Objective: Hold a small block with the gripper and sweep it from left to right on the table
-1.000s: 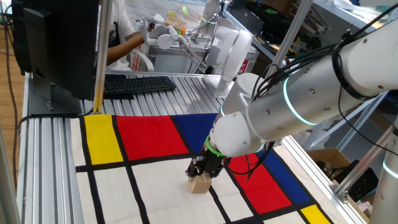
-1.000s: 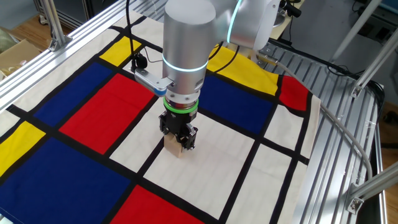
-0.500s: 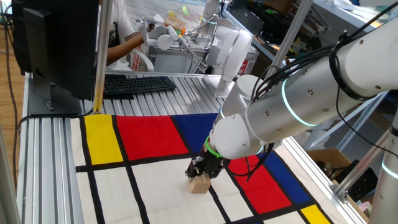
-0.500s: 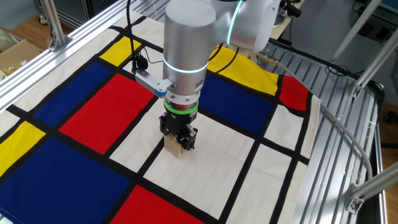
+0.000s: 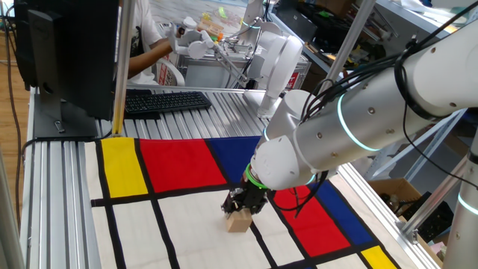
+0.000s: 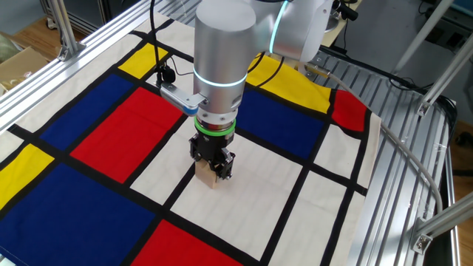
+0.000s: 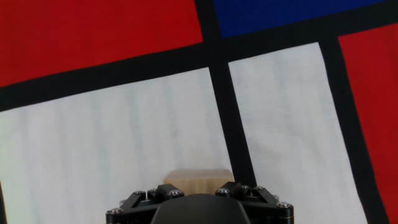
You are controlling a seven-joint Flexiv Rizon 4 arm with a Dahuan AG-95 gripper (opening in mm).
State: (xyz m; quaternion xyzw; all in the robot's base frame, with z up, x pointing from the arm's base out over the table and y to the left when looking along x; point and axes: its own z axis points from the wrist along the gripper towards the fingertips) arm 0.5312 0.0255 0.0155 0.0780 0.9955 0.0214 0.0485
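The small block, a light-tan wooden cube, rests on a white panel of the table beside a black dividing line. My gripper points straight down onto it, shut on the block, its black fingers clasping the two sides. The other fixed view shows the same hold: the gripper with its green ring above, the block peeking out below, the checked table around it. In the hand view only the top edge of the block shows past the gripper.
A keyboard and a dark monitor stand on the aluminium rails at the far end. A second white arm and a person's forearm are behind them. A black cable hangs over the cloth.
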